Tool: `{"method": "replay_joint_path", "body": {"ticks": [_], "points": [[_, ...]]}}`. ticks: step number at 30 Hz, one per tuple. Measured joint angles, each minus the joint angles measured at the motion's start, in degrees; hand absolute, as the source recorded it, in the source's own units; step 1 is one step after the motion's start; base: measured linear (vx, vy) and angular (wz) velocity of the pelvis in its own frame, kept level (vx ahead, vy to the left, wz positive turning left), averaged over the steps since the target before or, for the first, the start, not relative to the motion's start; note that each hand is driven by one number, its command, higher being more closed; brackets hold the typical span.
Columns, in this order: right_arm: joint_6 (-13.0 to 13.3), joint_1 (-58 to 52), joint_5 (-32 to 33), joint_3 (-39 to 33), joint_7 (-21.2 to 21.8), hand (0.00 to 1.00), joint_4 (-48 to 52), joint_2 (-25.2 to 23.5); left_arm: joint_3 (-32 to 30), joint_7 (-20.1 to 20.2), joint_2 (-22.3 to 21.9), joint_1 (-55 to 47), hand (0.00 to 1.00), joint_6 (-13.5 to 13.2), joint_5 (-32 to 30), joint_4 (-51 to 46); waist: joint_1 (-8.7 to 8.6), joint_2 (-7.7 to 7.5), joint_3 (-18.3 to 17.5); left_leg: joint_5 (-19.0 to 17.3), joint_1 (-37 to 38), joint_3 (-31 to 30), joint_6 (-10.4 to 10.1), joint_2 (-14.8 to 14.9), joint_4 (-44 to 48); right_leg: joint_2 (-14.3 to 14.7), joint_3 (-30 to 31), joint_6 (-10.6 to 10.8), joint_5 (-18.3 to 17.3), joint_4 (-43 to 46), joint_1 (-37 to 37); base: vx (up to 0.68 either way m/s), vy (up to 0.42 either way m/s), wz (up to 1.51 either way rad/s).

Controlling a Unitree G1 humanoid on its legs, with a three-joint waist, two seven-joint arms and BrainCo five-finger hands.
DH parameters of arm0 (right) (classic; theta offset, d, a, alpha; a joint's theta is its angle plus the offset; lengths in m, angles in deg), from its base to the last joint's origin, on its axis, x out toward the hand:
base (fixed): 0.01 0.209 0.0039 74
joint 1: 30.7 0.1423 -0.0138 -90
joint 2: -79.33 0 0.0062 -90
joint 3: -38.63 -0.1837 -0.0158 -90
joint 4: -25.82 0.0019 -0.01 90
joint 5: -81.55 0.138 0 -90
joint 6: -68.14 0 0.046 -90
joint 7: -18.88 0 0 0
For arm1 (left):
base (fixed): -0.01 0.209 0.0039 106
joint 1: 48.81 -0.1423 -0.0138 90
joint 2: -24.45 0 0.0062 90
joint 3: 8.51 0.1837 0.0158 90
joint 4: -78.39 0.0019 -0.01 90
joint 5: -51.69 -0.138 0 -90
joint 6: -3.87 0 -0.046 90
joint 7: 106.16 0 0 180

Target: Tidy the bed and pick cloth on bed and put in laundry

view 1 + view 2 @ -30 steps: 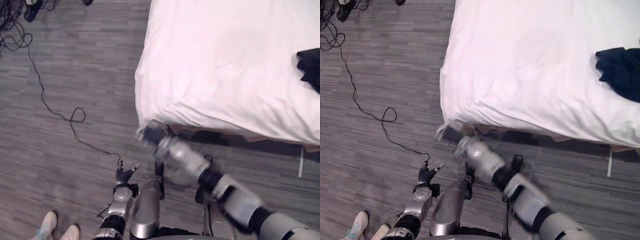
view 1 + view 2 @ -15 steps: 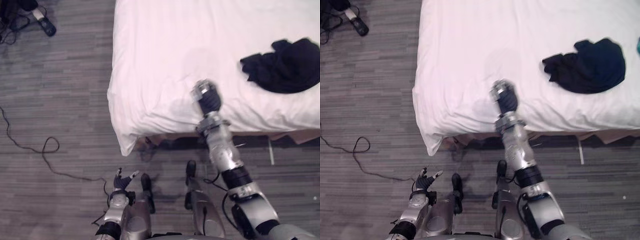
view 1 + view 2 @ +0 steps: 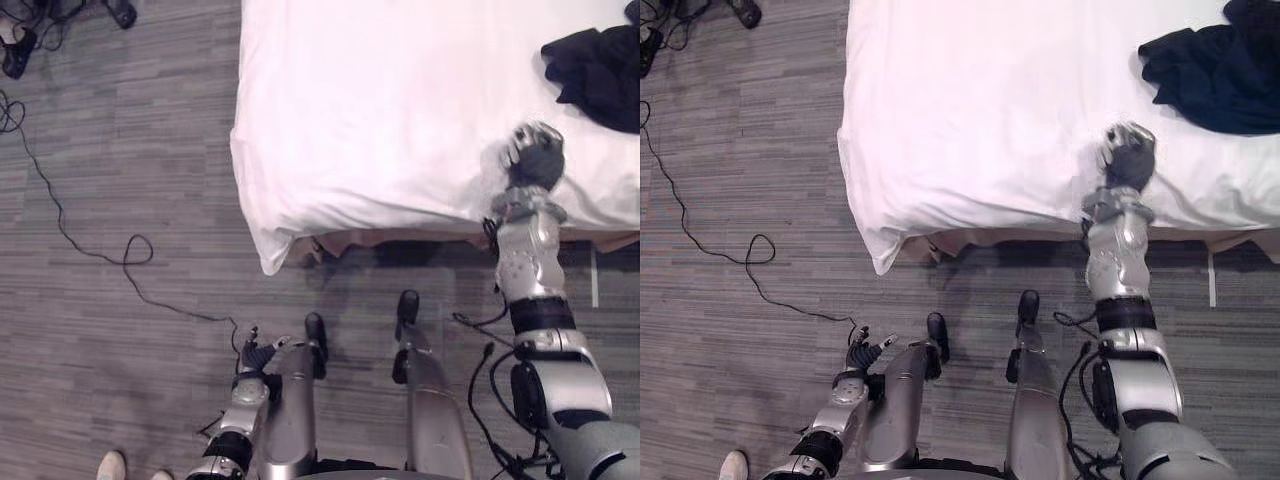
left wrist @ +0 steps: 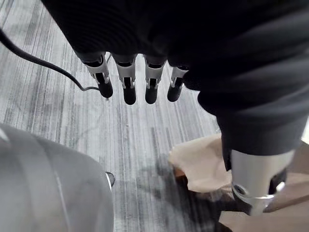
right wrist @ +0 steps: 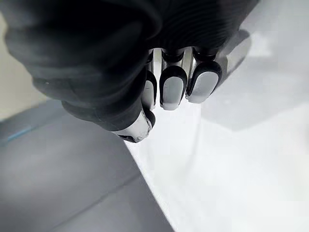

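Holding the right hand point(image 3: 536, 160) over the bed point(image 3: 380, 120) by its front edge, curled on nothing, near a dark cloth point(image 3: 600, 65). Hanging the left hand point(image 3: 255, 355) low above the floor point(image 3: 120, 330), stretched straight.

No writing, label, number or sign can be read on the bed point(image 3: 400, 100), on the dark cloth point(image 3: 600, 60) lying on it, or on the floor point(image 3: 120, 200).
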Motion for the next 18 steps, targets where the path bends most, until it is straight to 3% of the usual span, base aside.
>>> {"method": "replay_joint_path", "body": {"ticks": [3,6,7,8,10,13,14,16,17,18], "points": [[-0.9,-16.0,0.1,-12.1,-3.8,1.0,-0.2,-5.9,-3.4,0.0,-0.3,-2.8,0.0,0.5,0.0,-4.3,-0.74,-1.56,0.7,0.1,8.0,2.1,-0.2,-0.2,-5.1,-0.1,0.1,1.3,-0.9,-4.6,6.9,0.08,0.037,-0.33],[-1.8,-27.7,0.1,-21.7,-5.5,1.0,-1.5,-9.0,-5.9,0.1,0.3,-6.4,0.0,1.0,0.0,-4.8,-3.85,-3.84,-1.0,0.7,14.7,4.6,-1.0,-1.4,-11.7,-0.3,1.0,1.7,-1.2,-6.8,11.0,0.13,0.032,-0.32],[-1.9,-31.1,0.1,-24.5,-5.5,0.0,-3.4,-9.2,-6.8,0.3,0.3,-7.8,0.0,1.6,-0.1,-4.5,-5.06,-4.87,-3.3,1.1,16.7,5.6,-1.7,-1.7,-14.1,-0.3,1.4,1.7,-1.2,-6.9,11.4,0.17,0.017,-0.43],[-2.2,-34.7,0.0,-27.5,-5.4,0.0,-6.4,-9.5,-7.6,0.8,0.2,-8.8,0.0,2.0,-0.2,-3.5,-6.38,-5.57,-5.3,1.4,19.4,6.5,-2.1,-1.8,-16.5,-0.1,1.3,1.7,-1.2,-6.7,12.4,0.25,0.018,-0.46],[-3.5,-39.3,-0.7,-29.8,-4.7,0.0,-10.7,-10.3,-7.3,2.5,-0.2,-8.3,0.0,2.1,-1.4,-1.3,-7.21,-6.02,-7.8,2.0,23.5,8.7,-3.0,-1.2,-18.9,1.1,2.2,1.2,-1.9,-5.9,14.0,0.22,0.016,-0.43],[-5.4,-39.8,-3.2,-29.4,-3.6,0.0,-14.2,-12.3,-5.8,3.8,-0.4,-7.5,0.0,2.1,-3.1,0.2,-8.79,-6.26,-9.1,2.2,28.2,12.8,-2.9,-1.1,-20.6,2.1,4.2,0.7,-2.7,-3.5,14.2,0.13,0.039,-0.6],[-6.5,-38.7,-4.8,-28.5,-2.9,0.0,-16.5,-13.5,-4.8,4.1,-0.7,-6.7,0.0,2.2,-4.1,1.0,-9.08,-6.1,-9.2,2.1,29.6,15.6,-2.9,-0.8,-20.6,1.7,2.2,-0.1,-5.0,-2.5,13.2,0.07,0.088,-1.12],[-8.6,-35.3,-8.6,-25.2,-2.2,0.0,-22.0,-15.0,-2.6,4.4,-0.6,-5.1,0.0,2.6,-5.0,2.6,-9.66,-4.63,-10.0,1.2,30.8,21.8,-3.2,0.3,-20.5,-3.7,-17.5,-3.1,-10.5,3.1,11.5,0.06,0.099,-1.54],[-9.7,-33.7,-11.7,-22.0,-2.1,0.0,-24.4,-16.3,-1.4,4.9,0.6,-4.5,0.0,3.2,-6.1,3.2,-9.64,-4.2,-10.3,0.7,31.9,26.3,-3.9,1.0,-20.6,-8.2,-33.7,-5.8,-13.2,7.1,11.9,0.1,0.06,-1.55],[-9.9,-33.0,-12.8,-20.8,-2.0,0.0,-25.2,-17.0,-1.2,5.1,1.1,-4.1,0.0,3.3,-6.7,3.8,-9.67,-4.18,-10.3,0.5,32.5,28.1,-4.2,1.1,-20.5,-10.0,-39.4,-6.3,-13.4,8.6,12.6,0.14,0.032,-1.76]]}}
